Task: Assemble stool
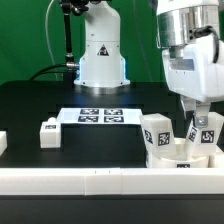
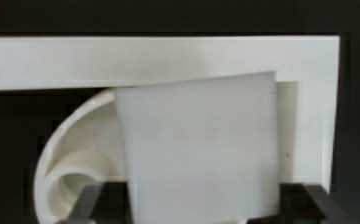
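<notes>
Gripper (image 2: 203, 203) clamped on one leg (image 2: 203, 140) — at one round seat (image 1: 180, 157), second leg (image 1: 156, 133) upright beside, third leg (image 1: 48, 133) standing apart

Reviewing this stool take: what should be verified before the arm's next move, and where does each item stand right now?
1. Hand shut on the held leg: ok, one finger on each side.
2. Held leg at the seat disc: ok, the disc's curved edge is right beside it.
3. Held leg seated in its hole: cannot tell, the joint is hidden.
4. Neighbouring leg upright: ok.
5. Loose leg free to fetch: ok, it lies alone to the exterior view's left of the marker board.
6. Room between disc and border rail: cannot tell.
</notes>
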Robot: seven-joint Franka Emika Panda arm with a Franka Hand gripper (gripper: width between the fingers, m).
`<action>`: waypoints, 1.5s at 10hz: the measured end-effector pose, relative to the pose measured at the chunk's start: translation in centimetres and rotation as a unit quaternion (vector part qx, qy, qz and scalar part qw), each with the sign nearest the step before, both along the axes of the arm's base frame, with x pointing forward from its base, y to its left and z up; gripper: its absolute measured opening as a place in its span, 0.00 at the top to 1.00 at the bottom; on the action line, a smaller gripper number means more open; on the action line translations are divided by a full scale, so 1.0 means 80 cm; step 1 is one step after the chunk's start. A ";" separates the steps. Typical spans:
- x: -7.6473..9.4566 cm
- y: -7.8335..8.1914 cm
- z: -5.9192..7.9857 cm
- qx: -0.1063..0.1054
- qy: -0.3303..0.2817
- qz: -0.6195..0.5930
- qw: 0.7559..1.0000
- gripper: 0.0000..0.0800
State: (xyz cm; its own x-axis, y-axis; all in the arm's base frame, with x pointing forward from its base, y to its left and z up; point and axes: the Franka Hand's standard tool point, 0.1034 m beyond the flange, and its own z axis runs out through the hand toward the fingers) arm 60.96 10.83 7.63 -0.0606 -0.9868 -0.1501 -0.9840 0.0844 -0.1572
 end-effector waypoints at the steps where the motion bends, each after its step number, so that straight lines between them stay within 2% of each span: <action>1: 0.000 0.000 0.000 0.007 0.004 -0.028 1.000 0.58; 6: -0.001 0.003 -0.002 0.036 0.024 -0.168 0.985 0.58; 8: -0.001 0.000 -0.002 0.064 0.022 -0.274 0.959 0.58; 10: -0.002 0.002 -0.003 0.086 0.010 -0.324 0.942 0.58; 12: -0.002 0.002 -0.003 0.099 0.007 -0.352 0.931 0.58; 14: -0.003 0.002 -0.004 0.100 0.006 -0.345 0.933 0.58; 15: -0.003 0.002 -0.004 0.099 0.005 -0.343 0.934 0.43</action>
State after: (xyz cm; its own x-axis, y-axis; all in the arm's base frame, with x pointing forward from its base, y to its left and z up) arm 60.71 10.98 7.31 -0.6710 -0.6681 -0.3214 -0.6892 0.7220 -0.0619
